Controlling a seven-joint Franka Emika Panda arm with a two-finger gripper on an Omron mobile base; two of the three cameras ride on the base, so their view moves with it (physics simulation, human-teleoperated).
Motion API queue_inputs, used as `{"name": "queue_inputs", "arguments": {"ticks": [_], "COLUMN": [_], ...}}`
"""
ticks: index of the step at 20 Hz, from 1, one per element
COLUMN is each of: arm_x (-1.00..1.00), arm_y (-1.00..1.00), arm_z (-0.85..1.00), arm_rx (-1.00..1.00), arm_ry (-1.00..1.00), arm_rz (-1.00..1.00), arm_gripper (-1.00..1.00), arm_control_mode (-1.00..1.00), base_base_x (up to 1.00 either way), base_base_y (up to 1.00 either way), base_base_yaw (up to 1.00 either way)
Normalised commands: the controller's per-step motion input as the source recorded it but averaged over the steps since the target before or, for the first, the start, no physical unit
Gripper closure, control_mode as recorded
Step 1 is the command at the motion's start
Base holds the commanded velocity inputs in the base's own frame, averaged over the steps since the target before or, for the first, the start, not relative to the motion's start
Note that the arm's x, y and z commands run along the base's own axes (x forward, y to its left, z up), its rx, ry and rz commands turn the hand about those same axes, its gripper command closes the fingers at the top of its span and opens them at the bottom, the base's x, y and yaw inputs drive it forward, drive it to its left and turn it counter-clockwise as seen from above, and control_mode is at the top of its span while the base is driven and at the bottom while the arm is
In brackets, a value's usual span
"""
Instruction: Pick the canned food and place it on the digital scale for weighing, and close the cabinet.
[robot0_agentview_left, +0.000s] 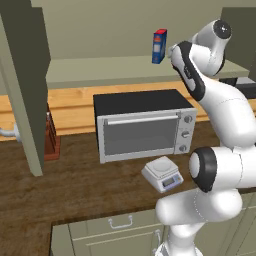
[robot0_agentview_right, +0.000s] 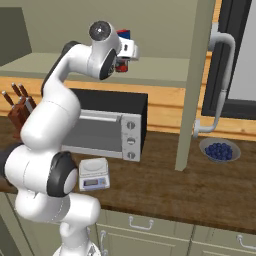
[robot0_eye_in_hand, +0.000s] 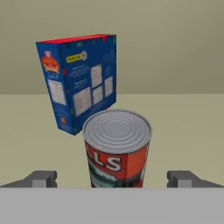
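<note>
The canned food (robot0_eye_in_hand: 117, 148), a short can with a red label and a silver top, stands upright on the shelf of the cabinet (robot0_agentview_left: 100, 70). My gripper (robot0_eye_in_hand: 113, 179) is open at shelf height, its fingertips (robot0_eye_in_hand: 41, 178) wide on either side of the can and apart from it. From the right base view the hand (robot0_agentview_right: 125, 52) reaches into the cabinet with the can (robot0_agentview_right: 121, 66) just beyond it. Both cabinet doors stand open, one at the left (robot0_agentview_left: 22, 85) and one edge-on at the right (robot0_agentview_right: 194, 75). The digital scale (robot0_agentview_left: 162, 174) (robot0_agentview_right: 93, 174) lies on the counter in front of the toaster oven.
A blue-and-red box (robot0_eye_in_hand: 78, 83) (robot0_agentview_left: 159, 46) stands just behind and left of the can. A silver toaster oven (robot0_agentview_left: 142, 125) sits under the shelf. A knife block (robot0_agentview_right: 20, 112) is at the left, a bowl of blueberries (robot0_agentview_right: 220, 150) at the right by the open cabinet door.
</note>
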Motion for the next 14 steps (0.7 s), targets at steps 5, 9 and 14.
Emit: {"name": "queue_inputs", "arguments": {"ticks": [5,9,14], "arm_x": [0.22,0.2,0.22], "arm_y": [0.0,0.0,-0.01], "arm_z": [-0.04,-0.03,-0.03], "arm_rx": [0.0,0.0,0.0], "arm_ry": [0.0,0.0,0.0], "arm_rz": [0.0,0.0,0.0], "arm_gripper": [-1.0,-1.0,-1.0], "arm_control_mode": [-1.0,-1.0,-1.0], "base_base_x": [0.0,0.0,0.0], "base_base_y": [0.0,0.0,0.0], "base_base_yaw": [0.0,0.0,0.0]}}
